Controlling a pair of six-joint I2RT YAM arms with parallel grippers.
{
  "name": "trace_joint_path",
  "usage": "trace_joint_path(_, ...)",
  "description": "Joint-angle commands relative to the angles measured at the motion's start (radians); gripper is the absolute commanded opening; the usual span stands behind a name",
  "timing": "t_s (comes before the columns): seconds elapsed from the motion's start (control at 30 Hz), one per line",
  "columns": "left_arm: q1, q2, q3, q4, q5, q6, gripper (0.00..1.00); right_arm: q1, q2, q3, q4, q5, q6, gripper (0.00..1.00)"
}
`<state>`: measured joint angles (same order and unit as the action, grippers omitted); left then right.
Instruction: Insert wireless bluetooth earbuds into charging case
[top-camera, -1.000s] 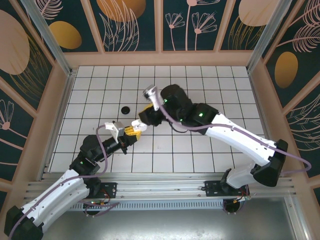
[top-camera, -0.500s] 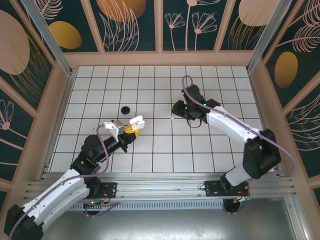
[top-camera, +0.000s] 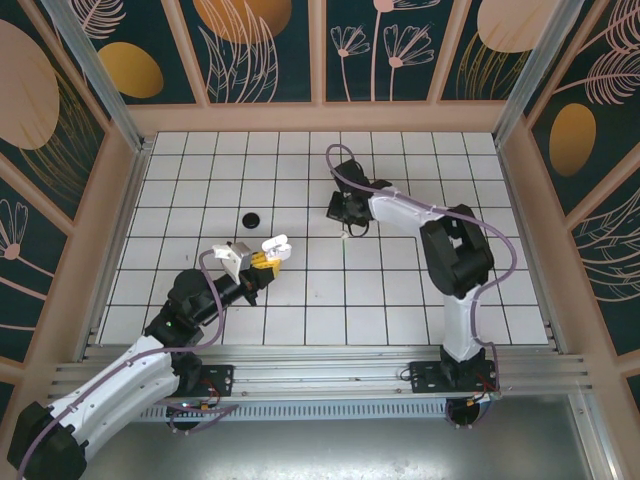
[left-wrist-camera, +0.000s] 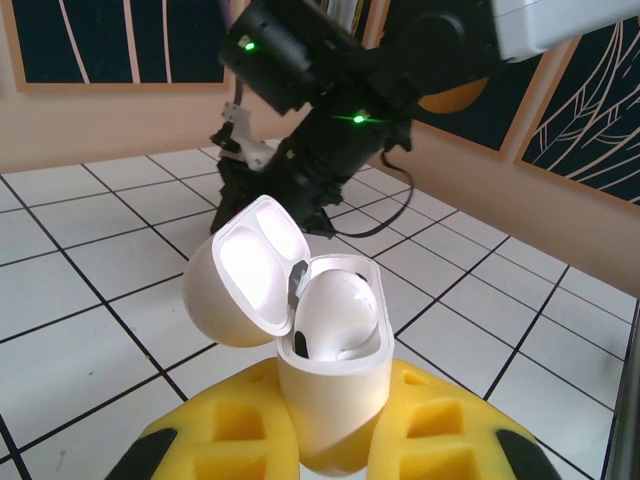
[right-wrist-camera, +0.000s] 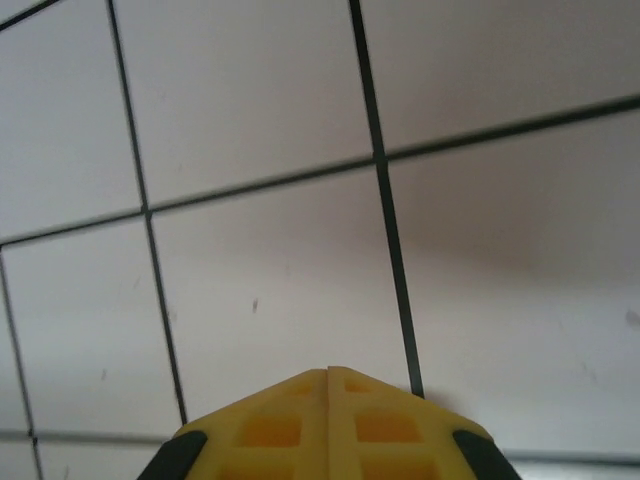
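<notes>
top view: left gripper (top-camera: 263, 261) clamps the open white charging case (top-camera: 273, 243); right gripper (top-camera: 345, 217) is well apart, up and right of the case; a black round piece (top-camera: 251, 218) lies up-left of it
left wrist: a white earbud (left-wrist-camera: 338, 312) sits inside the case, lid (left-wrist-camera: 245, 275) tipped back to its left
right wrist: right gripper clenched tight over the tiled table (right-wrist-camera: 270, 120)

Probably lab (walled grid table (top-camera: 400, 300))
</notes>
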<state>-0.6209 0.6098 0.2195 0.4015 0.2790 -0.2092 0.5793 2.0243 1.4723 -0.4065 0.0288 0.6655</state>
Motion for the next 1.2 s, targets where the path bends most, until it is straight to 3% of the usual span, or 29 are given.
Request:
trace_joint_path(0.0,0.0,-0.007,-0.006,0.047,0.007,0.016,0.0,-0.008,0.075,0.063,-0.095,0.083,-0.062,0.02)
trace_joint_path(0.4,0.001,-0.038,-0.01,0.036,0.012,-0.004,0.0,0.014,0.134,0.072,-0.096,0.048,-0.181,0.0)
trace_joint_path(1.0,0.001,-0.099,0.009,-0.021,0.01,-0.057,0.0,0.193,-0.14,-0.233,-0.053,0.015,-0.354,0.0)
trace_joint_path(1.17,0.001,-0.108,0.014,-0.032,0.009,-0.06,0.0,0.208,-0.228,-0.256,-0.064,0.045,-0.3,0.0)
